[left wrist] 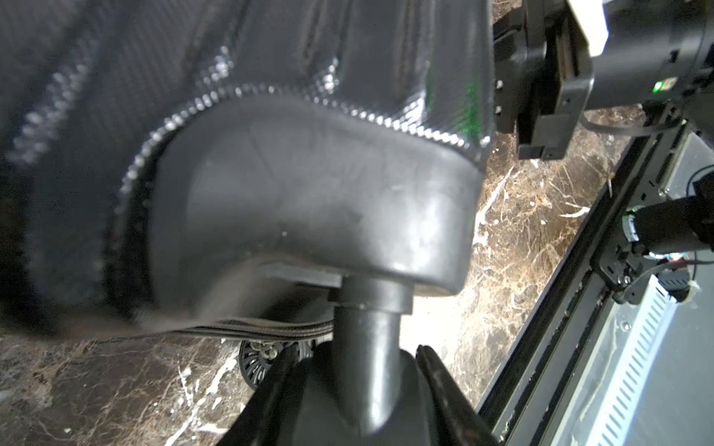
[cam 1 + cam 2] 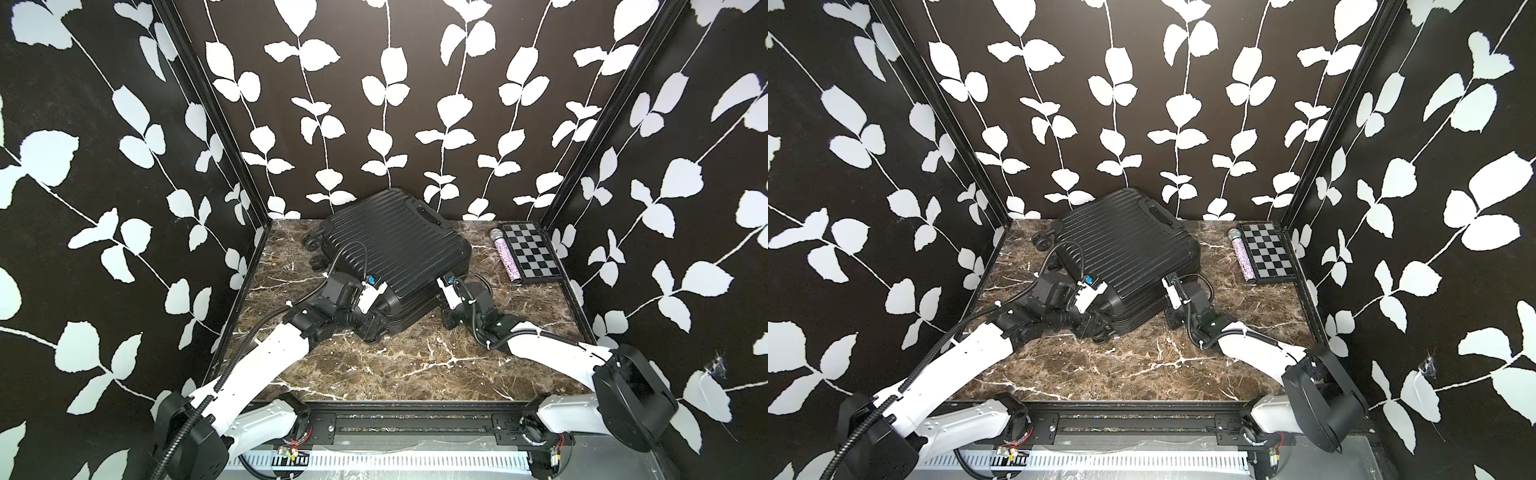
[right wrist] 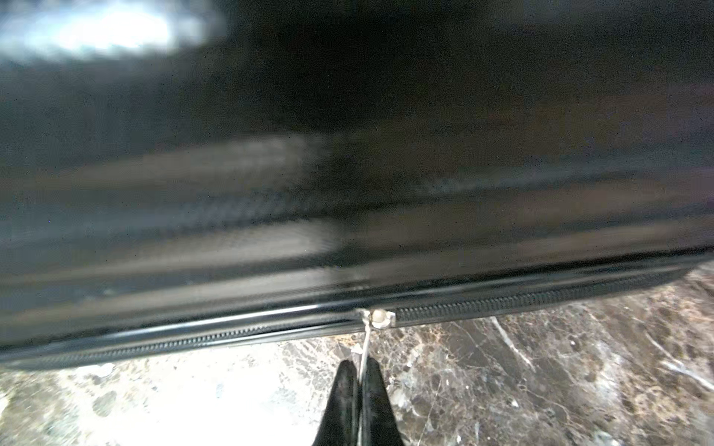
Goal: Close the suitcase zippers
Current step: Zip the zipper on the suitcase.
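At the suitcase's [image 2: 399, 249] four o'clock edge my right tool [image 3: 361, 367] pinched the zipper pull [image 3: 366, 340]; my left tool [image 1: 355, 353] gripped the six o'clock caster [image 1: 363, 309]; shell detail blurred.

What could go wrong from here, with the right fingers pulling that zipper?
1. The right gripper holds the thin zipper pull only at its fingertips; it may slip out under tension.
2. The left gripper braces the suitcase by one wheel stem; the case could pivot on the smooth marble tabletop.
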Robot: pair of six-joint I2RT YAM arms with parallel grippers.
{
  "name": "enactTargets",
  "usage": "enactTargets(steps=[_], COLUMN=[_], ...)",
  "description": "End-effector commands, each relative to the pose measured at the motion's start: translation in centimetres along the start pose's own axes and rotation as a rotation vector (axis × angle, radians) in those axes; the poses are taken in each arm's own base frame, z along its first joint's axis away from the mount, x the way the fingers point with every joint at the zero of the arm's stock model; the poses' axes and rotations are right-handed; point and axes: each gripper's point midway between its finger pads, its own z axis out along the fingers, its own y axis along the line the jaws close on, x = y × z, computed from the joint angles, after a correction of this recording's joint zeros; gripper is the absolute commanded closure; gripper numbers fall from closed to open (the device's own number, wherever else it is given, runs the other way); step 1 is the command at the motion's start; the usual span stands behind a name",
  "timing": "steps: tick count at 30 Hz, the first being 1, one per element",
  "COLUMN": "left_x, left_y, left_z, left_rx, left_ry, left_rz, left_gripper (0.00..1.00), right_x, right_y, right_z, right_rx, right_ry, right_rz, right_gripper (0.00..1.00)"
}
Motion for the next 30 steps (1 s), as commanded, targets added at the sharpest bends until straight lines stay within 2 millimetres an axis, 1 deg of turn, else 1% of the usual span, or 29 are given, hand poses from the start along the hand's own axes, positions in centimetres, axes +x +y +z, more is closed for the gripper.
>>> enactTargets(steps=[1,4,7,10,12,15,17,18,21,25,28,30], left_x=[-7.1,-7.4,-7.1,-6.7,-6.3,-5.8,-5.5,-5.3,-5.3,-5.5,-6.1,-6.7], left_y=[0.7,1.6,3.0,4.1,5.1,6.3,6.8,7.0,6.8,6.1,4.8,3.7], left_z=[-1.4,-1.5,-1.9,-2.4,-3.2,-4.6,-5.3,-5.6,-5.6,-4.9,-4.0,-3.3], left_rx=[-0.071,-0.13,-0.21,-0.279,-0.347,-0.435,-0.474,-0.487,-0.478,-0.429,-0.343,-0.271], left_ry=[-0.269,-0.289,-0.29,-0.277,-0.276,-0.281,-0.285,-0.285,-0.279,-0.268,-0.276,-0.286], left_rz=[-0.08,-0.113,-0.158,-0.185,-0.191,-0.197,-0.196,-0.195,-0.177,-0.159,-0.141,-0.136], left_gripper=[1.0,1.0,1.0,1.0,1.0,1.0,1.0,1.0,1.0,1.0,1.0,1.0], right_x=[-1.8,-1.9,-1.6,-1.3,-0.9,-0.4,-0.2,-0.2,-0.3,-0.4,-0.7,-1.0], right_y=[6.2,6.6,6.5,5.9,4.5,1.6,0.5,0.3,0.9,2.2,4.0,5.6], right_z=[-0.5,-0.6,-0.8,-0.9,-1.0,-1.3,-1.5,-1.6,-1.7,-1.7,-1.9,-2.2], right_rx=[-0.219,-0.222,-0.212,-0.177,-0.103,0.064,0.115,0.117,0.077,0.003,-0.1,-0.191], right_ry=[-0.055,-0.059,-0.054,-0.045,-0.028,-0.003,0.008,0.009,-0.001,-0.004,-0.021,-0.041], right_rz=[-0.064,-0.08,-0.088,-0.098,-0.099,-0.088,-0.074,-0.073,-0.074,-0.095,-0.117,-0.129], right_gripper=[1.0,1.0,1.0,1.0,1.0,1.0,1.0,1.0,1.0,1.0,1.0,1.0])
